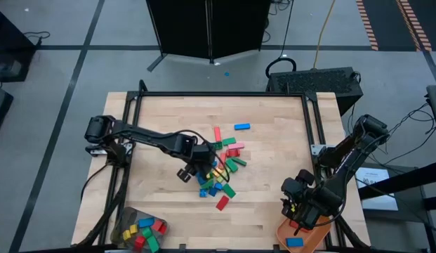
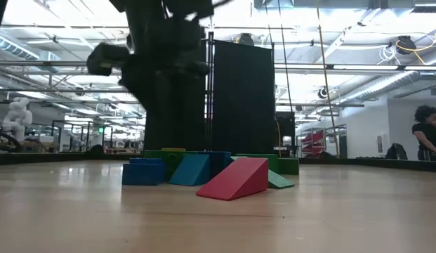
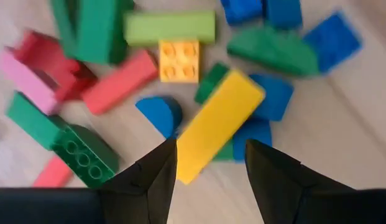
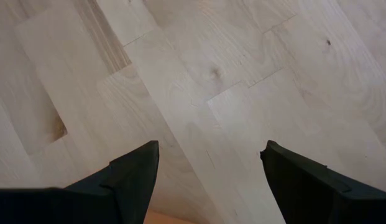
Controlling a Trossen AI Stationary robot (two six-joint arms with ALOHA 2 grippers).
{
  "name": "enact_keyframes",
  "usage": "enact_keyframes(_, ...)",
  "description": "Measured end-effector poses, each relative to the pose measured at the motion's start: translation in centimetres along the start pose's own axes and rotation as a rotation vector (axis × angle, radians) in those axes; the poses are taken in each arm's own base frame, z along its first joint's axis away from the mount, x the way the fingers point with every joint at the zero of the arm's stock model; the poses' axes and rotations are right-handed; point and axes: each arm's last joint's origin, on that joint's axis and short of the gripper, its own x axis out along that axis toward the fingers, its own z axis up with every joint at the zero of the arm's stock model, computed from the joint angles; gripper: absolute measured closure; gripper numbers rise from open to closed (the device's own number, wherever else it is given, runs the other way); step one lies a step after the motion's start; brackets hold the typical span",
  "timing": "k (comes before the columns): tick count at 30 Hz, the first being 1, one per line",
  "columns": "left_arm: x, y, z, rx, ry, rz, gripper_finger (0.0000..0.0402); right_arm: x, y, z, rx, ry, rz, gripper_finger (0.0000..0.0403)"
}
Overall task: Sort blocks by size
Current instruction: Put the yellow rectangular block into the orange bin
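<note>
Many small plastic toy bricks [image 1: 221,165] are crowding your open left gripper [image 3: 208,165]; the long yellow plastic brick [image 3: 219,124] (light, stiff, slick) wants pinching across its narrow sides, right gripper [image 4: 208,180] waiting open.

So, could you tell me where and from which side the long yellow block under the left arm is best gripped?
Grip the long yellow block across its narrow width, near the bare end closest to the left tool, coming straight down from above. It lies flat, partly on top of other blocks, and the long sides there look clear; its far end sits among green and blue blocks. The open fingers are still above that near end.
</note>
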Motion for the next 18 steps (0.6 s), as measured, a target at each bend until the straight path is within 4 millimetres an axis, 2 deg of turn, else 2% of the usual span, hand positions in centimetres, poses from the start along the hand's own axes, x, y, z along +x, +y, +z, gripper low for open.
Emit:
enact_keyframes(10,2.0,-0.4,-0.1,0.128,0.070,-0.054,0.0212,0.0,0.0,0.0,0.007,-0.001,0.000,0.0126)
enact_keyframes(18,2.6,-0.1,0.1,0.295,0.080,-0.024,0.0212,0.0,0.0,0.0,0.008,-0.001,0.001,0.0126)
